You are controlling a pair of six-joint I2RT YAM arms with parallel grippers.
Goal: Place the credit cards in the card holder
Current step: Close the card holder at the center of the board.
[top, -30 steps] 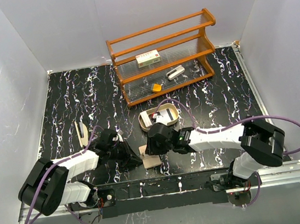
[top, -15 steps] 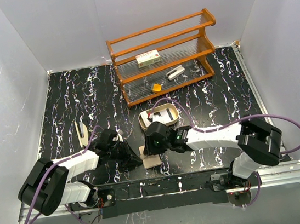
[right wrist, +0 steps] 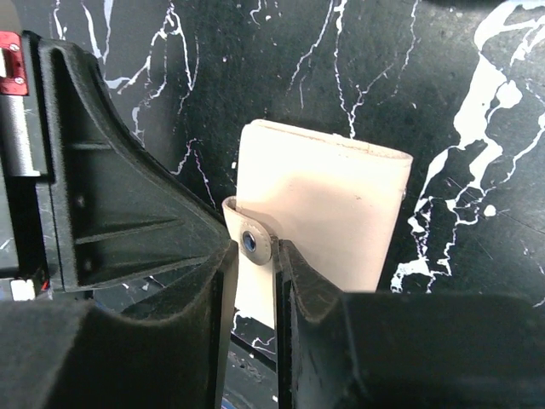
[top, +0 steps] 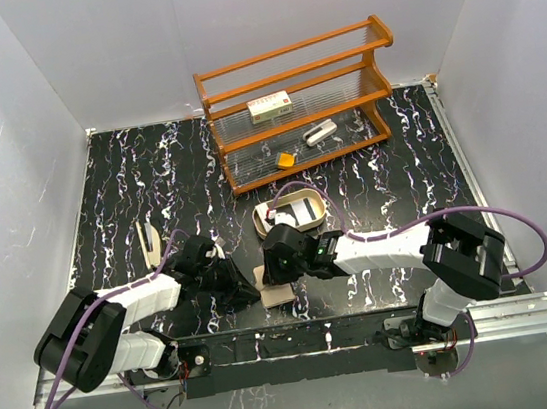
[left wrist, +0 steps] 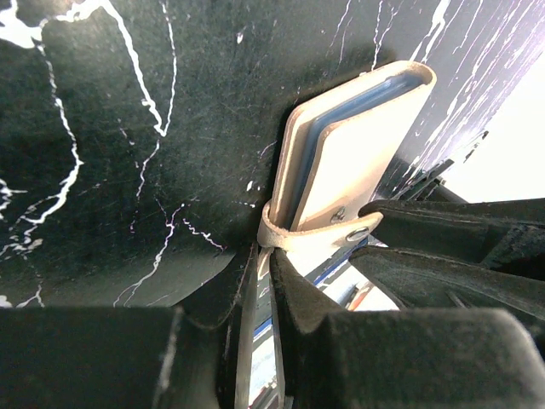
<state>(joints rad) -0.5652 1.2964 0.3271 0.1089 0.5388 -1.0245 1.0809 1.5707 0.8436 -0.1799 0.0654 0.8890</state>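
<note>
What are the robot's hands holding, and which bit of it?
The left gripper pinches the card holder by a thin leather edge. The right gripper straddles its snap tab; whether it grips yet cannot be told.

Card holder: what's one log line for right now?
left gripper: grips card holder edge | right gripper: pinches snap flap | holder: lying on table
</note>
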